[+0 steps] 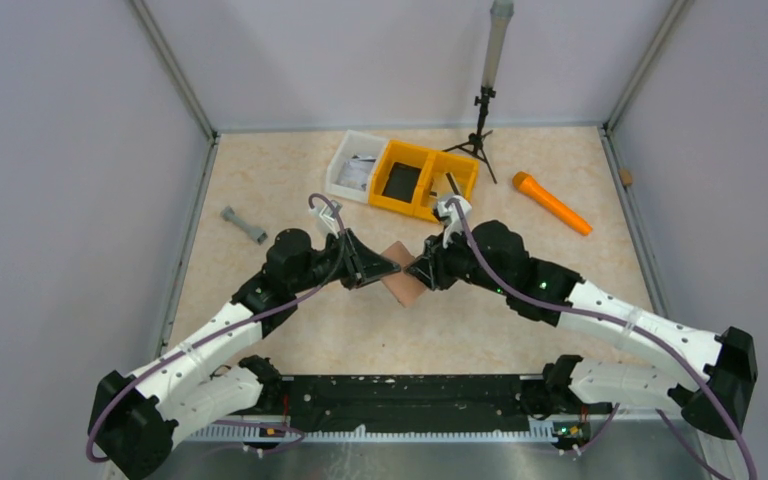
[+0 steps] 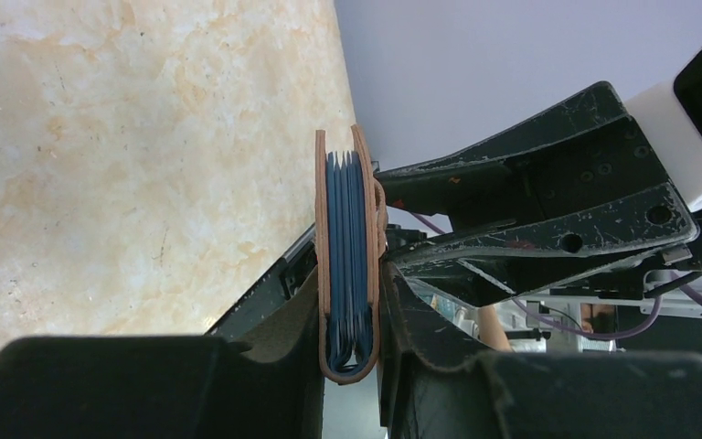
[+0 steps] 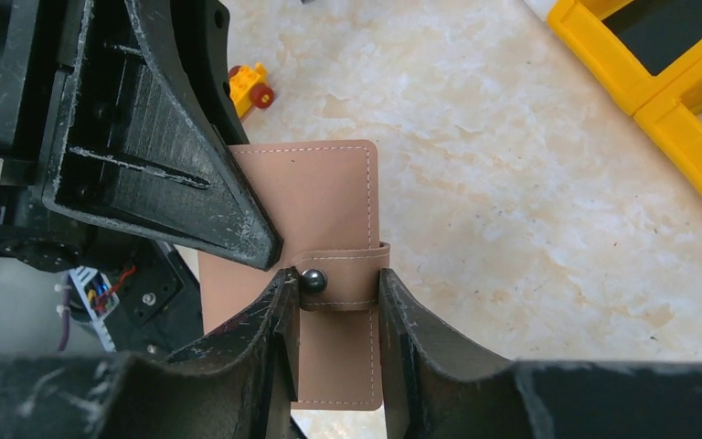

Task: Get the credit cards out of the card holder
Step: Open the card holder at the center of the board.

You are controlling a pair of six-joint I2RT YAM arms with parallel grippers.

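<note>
Holder [image 1: 401, 282] is held closed at mid-table [image 1: 560, 290], just near of the yellow bins [image 1: 380, 180]; it is clamped across its thickness by the left gripper [image 2: 347, 302]; its snapped tab [image 3: 352, 274] is pinched from both sides by the right gripper [image 3: 334, 293]; blue-grey leaves are seen edge-on inside; cards cannot be made out.

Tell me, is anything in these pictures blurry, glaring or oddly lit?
Top view: soft even light, faint shadows under the arms, all sharp, walls splayed by the lens. Left wrist view: holder edge crisp, own jaws at the bottom dark and blurred. Right wrist view: stitching sharp, near jaws soft, no glare.
</note>
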